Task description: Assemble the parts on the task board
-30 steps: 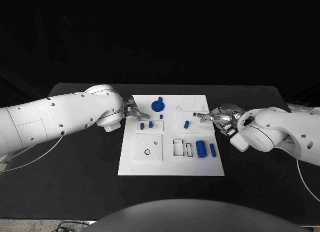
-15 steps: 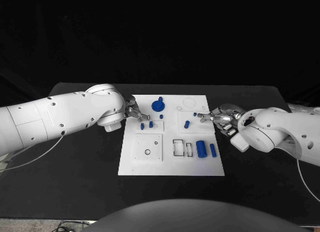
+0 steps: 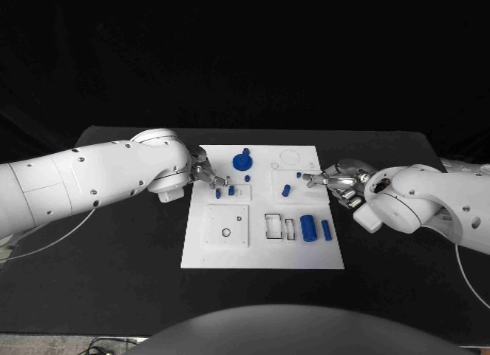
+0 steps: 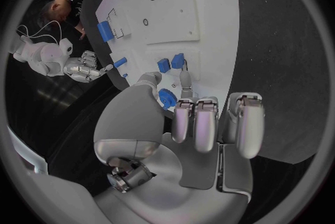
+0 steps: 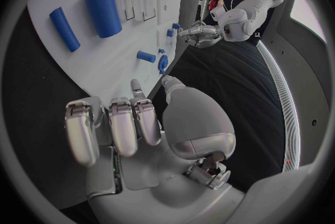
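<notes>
Left hand (image 3: 205, 174) at task board (image 3: 261, 255) left edge, fingers near two small pegs (image 3: 225, 192), holding nothing seen. Right hand (image 3: 332, 180) at right edge, fingers curled, grasp unclear. Step: reaching for part; next, pinch peg.

No readable text, label, number or sign appears on anything here.

Both arms wear smooth, rounded white shells dotted with small dark screw holes. A thin pale cable trails beside each. The left hand (image 3: 205, 174) and right hand (image 3: 335, 180) are silver metal with segmented fingers.
</notes>
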Controlling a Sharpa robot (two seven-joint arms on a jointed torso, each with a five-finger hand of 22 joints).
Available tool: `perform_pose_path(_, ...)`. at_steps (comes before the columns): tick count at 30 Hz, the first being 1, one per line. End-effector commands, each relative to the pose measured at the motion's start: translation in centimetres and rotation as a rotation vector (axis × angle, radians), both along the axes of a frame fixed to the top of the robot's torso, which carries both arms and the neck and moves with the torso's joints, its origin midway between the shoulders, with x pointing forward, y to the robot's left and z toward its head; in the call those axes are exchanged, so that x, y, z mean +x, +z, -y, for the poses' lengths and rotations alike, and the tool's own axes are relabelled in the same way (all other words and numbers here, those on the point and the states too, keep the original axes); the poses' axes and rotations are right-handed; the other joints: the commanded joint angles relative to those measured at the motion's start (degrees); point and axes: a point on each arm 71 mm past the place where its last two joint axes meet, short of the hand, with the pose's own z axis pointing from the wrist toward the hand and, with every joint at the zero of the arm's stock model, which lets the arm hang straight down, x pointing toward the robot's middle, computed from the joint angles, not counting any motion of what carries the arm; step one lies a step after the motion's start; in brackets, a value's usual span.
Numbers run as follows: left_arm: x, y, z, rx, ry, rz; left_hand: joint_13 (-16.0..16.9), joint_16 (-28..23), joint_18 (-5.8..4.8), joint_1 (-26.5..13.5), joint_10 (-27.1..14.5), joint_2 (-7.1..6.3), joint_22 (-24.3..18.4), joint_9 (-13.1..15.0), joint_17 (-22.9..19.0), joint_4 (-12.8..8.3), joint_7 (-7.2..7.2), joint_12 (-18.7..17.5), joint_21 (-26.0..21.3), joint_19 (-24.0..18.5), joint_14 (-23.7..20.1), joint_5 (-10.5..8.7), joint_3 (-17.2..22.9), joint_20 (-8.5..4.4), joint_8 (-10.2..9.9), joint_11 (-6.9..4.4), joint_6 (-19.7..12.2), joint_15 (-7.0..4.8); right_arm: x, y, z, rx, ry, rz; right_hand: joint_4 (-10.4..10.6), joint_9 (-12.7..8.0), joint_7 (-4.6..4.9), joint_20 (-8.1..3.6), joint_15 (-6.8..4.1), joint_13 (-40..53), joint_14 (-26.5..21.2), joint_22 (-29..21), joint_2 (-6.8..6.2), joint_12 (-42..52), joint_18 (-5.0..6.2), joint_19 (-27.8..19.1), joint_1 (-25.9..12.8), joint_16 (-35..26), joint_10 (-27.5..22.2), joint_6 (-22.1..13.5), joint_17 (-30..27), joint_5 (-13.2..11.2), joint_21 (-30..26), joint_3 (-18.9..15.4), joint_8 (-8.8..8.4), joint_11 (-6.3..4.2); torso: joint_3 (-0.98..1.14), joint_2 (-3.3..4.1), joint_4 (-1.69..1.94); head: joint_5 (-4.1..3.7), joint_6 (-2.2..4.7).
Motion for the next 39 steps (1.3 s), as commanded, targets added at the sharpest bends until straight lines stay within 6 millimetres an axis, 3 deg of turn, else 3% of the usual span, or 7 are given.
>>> perform_pose_path(1,-0.04,0.00,0.15,0.009,-0.016,-0.012,15.10,0.14,-0.43,0.00,5.85,-0.52,15.09,-0.09,15.07,-0.05,0.06,0.14,0.14,6.13,5.96,0.36,0.25,0.01,-0.13,-0.03,-0.19,0.28,-0.07,-0.04,-0.08,-0.003,0.013,-0.001,0.09,0.06,0.01,0.36,0.23,15.10,5.97,15.09,0.04,0.23,-0.38,6.10,0.72,0.24,6.00,-0.38,15.07,0.26,0.26,-0.33,0.06,0.39,0.00,0.03,-0.02,-0.02,0.00)
perform_pose_path(10,-0.05,-0.16,0.07,0.016,-0.021,-0.033,15.10,0.14,-0.43,0.96,5.85,-0.91,15.09,-0.12,15.07,-0.10,-0.08,0.14,0.14,6.13,5.96,-0.60,0.53,-0.01,-0.04,-0.13,0.01,0.20,-0.07,-0.04,-0.08,-0.004,0.013,-0.001,0.09,0.06,0.01,0.36,0.23,15.10,5.97,15.09,0.04,0.23,-0.38,6.10,0.72,0.24,6.00,-0.38,15.07,0.26,0.26,-0.33,0.06,0.39,0.00,0.00,0.02,0.08,0.00)
perform_pose_path(39,-0.10,-0.50,0.31,0.034,-0.037,-0.079,15.10,0.14,-0.43,4.85,5.85,0.73,15.09,-0.26,15.07,-0.20,-0.28,0.14,0.14,6.13,5.96,-1.35,3.08,-0.16,-0.06,-0.32,-0.15,-0.03,-0.02,-0.09,-0.31,-0.002,0.015,0.001,0.09,0.06,0.01,0.36,0.23,15.10,5.97,15.09,0.04,0.23,-0.38,6.10,0.72,0.24,6.00,-0.38,15.07,0.26,0.26,-0.33,0.06,0.39,0.02,-0.03,-0.04,-0.15,0.00)
